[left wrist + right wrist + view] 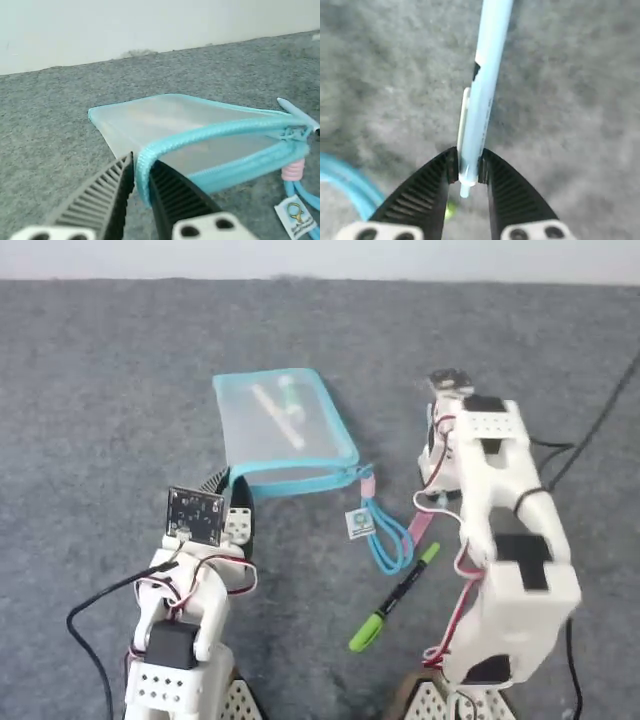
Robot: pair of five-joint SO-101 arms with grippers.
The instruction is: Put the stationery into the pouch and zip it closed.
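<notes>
Soft clear plastic with a blue zip made up the pouch [165, 125]. It would likely be light and floppy, apt to slide on the grey mat [100, 390] and to buckle if pushed. The firmer zip edge [215, 132] looked the best place to hold it. The left gripper [141, 182] held it there: its jaws were closed on that blue band at the pouch's corner, with the band pinched between the pads. The pouch body spread away beyond the tips. The two zip bands seemed parted, so the mouth was probably open.

Off the far end of the zip, well apart from the left jaws, lay a blue strap [388, 545] with a small tag [360, 523].

Near it a green and black marker [393, 598] lay on the mat, in neither pair of jaws. It was likely stiff, smooth and prone to roll, and best gripped across the mid-barrel.

The right gripper [468, 167] had its jaws narrow, clamped on a pale pen [487, 65] close to its clip end. Most of the barrel stuck out past the tips. Held so near one end, the light, slick pen could pivot.
</notes>
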